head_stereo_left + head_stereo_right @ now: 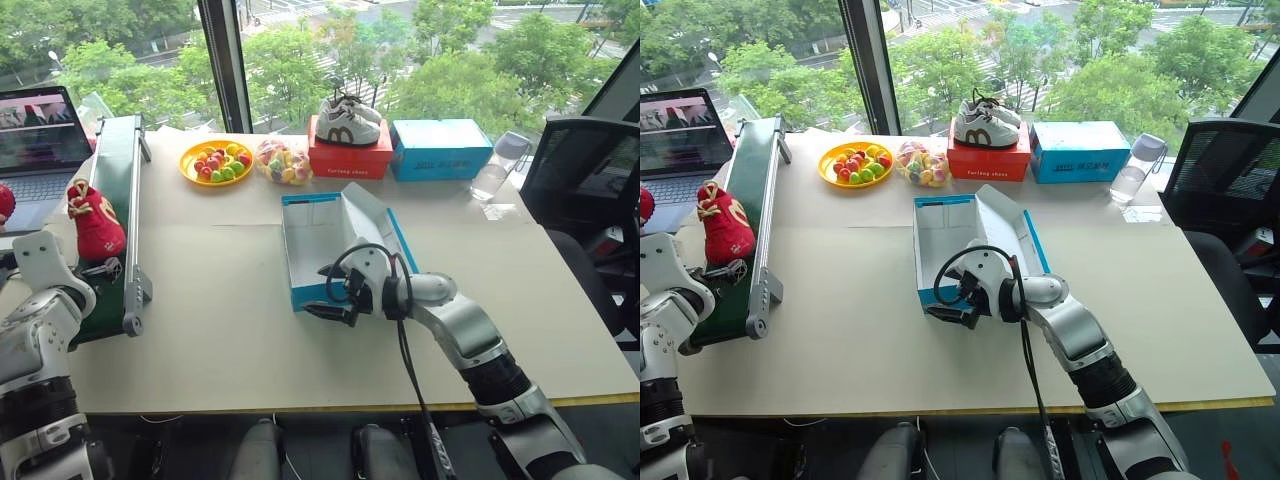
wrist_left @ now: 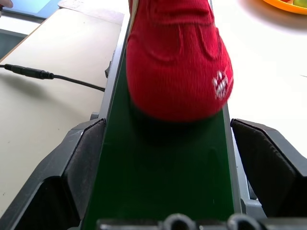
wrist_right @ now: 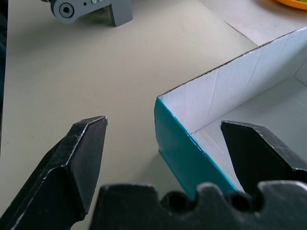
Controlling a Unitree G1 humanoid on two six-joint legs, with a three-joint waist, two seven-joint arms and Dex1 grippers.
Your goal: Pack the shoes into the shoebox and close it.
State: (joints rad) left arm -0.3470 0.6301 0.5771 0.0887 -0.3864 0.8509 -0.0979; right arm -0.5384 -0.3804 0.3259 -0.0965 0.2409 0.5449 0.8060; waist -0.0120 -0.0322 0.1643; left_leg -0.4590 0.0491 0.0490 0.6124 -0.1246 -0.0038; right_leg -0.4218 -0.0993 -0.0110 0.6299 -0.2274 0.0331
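Beige tabletop: on the belt, a shoe lies lengthwise straight ahead of the released left gripper; right gripper, spread, straddles the shoebox wall.

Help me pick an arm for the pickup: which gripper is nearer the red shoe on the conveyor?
Left. The left gripper sits open just short of the red shoe on the conveyor; the right gripper straddles the shoebox wall.

Red shoe on green belt; blue shoebox, white inside
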